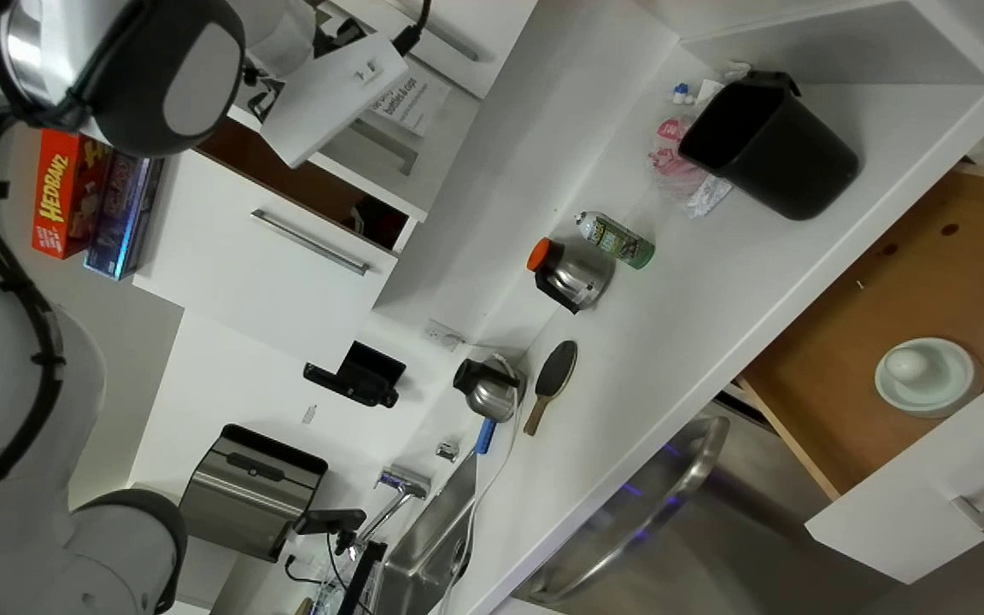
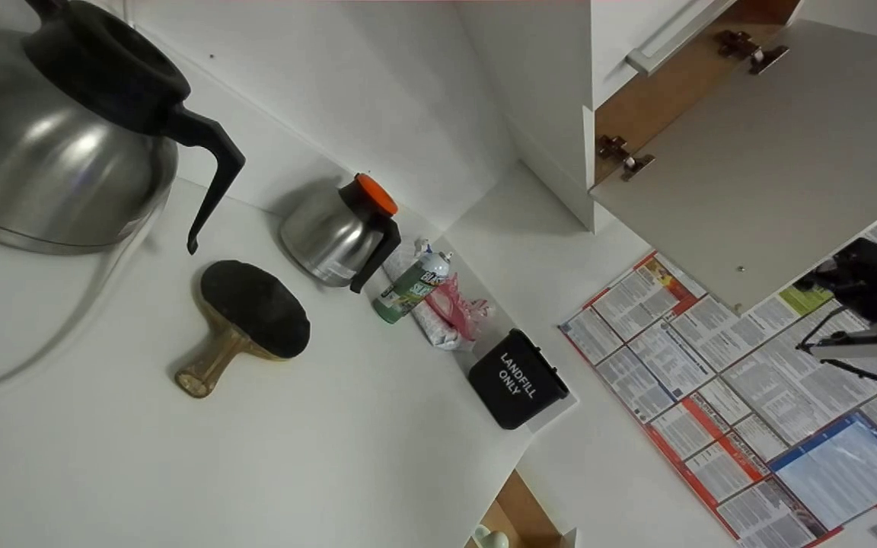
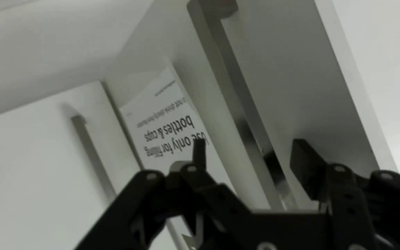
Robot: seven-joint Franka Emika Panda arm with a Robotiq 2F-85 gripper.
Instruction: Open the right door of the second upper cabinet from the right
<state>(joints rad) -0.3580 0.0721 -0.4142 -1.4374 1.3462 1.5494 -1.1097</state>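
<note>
In the wrist view, the gripper (image 3: 250, 156) is spread wide, its two fingers (image 3: 306, 168) well apart. A bar handle (image 3: 234, 97) is seen in the gap between them; whether it is touched cannot be told. A printed sheet (image 3: 167, 121) is partly covered by the gripper. In an exterior view, the right door (image 2: 758, 167) is found standing open, inner face exposed, with the gripper located by the edge opposite the hinges (image 2: 769, 60). Well below the gripper, a black bin (image 1: 770, 145), spray can (image 1: 620, 241), orange-lidded carafe (image 1: 582, 278) and paddle (image 1: 556, 369) are noted on the counter (image 1: 705, 307).
</note>
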